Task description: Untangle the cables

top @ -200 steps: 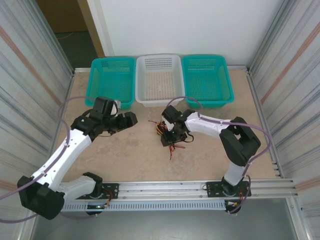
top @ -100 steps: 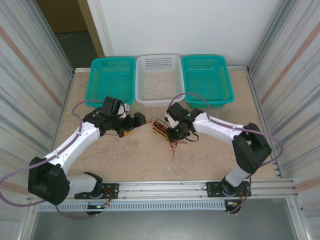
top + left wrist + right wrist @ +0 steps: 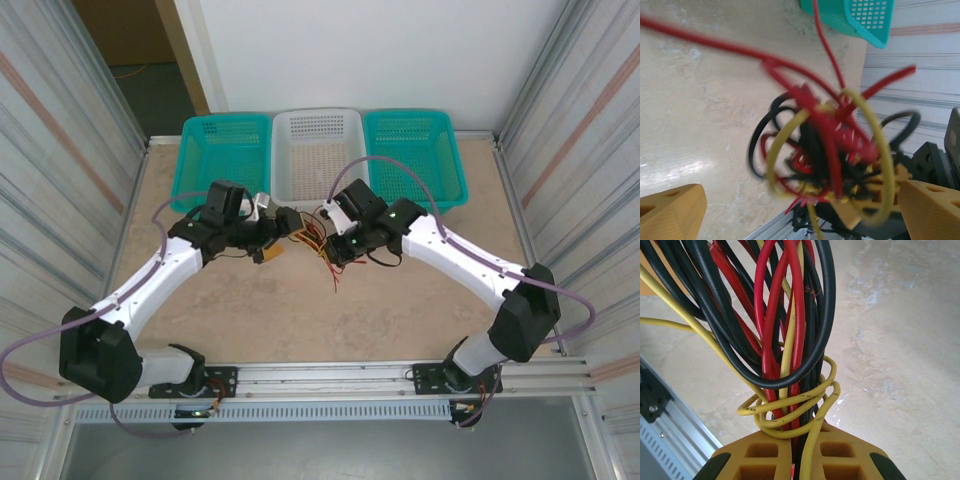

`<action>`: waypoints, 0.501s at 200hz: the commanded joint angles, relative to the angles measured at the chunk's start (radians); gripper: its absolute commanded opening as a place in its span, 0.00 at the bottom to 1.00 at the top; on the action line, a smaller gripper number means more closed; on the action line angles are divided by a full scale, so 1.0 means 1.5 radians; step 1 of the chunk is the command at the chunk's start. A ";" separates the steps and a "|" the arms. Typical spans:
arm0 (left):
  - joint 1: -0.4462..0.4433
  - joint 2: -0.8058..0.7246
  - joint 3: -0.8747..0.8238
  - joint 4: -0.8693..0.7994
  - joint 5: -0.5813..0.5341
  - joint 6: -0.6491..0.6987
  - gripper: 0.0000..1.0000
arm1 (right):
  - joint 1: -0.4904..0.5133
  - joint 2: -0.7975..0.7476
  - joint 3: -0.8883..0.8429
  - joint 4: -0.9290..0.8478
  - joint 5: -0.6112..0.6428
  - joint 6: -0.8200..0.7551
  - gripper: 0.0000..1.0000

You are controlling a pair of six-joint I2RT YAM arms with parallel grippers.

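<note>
My right tool (image 3: 799,456), over the middle of the tabletop (image 3: 400,320), is clenched on the cables (image 3: 790,340). Red, black and yellow strands run straight between its pads, and one yellow strand is looped round the bundle just above them. I judge that this grip is there to anchor the knot. My left tool (image 3: 800,192) faces it, released, with fingers wide on either side of the tangle, presumably so I can pick one strand and draw it out. Along the far edge sit a teal basket (image 3: 225,121), a white basket (image 3: 318,113) and a second teal basket (image 3: 410,114), likely for sorted cables.
</note>
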 commanded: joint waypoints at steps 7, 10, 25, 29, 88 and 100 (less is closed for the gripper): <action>-0.003 0.001 -0.018 0.064 0.034 -0.054 0.99 | 0.025 0.009 0.037 -0.023 -0.016 -0.022 0.06; -0.003 0.003 -0.017 0.064 0.036 -0.054 0.99 | 0.027 0.010 0.039 -0.024 -0.016 -0.022 0.06; -0.003 0.012 -0.010 0.053 0.038 -0.050 0.99 | 0.034 0.014 0.051 -0.027 -0.015 -0.025 0.06; -0.004 0.014 -0.010 0.053 0.039 -0.050 0.98 | 0.036 0.016 0.054 -0.029 -0.013 -0.026 0.06; -0.003 0.022 -0.006 0.047 0.037 -0.060 0.74 | 0.049 0.035 0.078 -0.038 0.001 -0.033 0.06; -0.003 0.023 -0.007 0.050 0.037 -0.064 0.64 | 0.051 0.036 0.079 -0.036 0.002 -0.032 0.06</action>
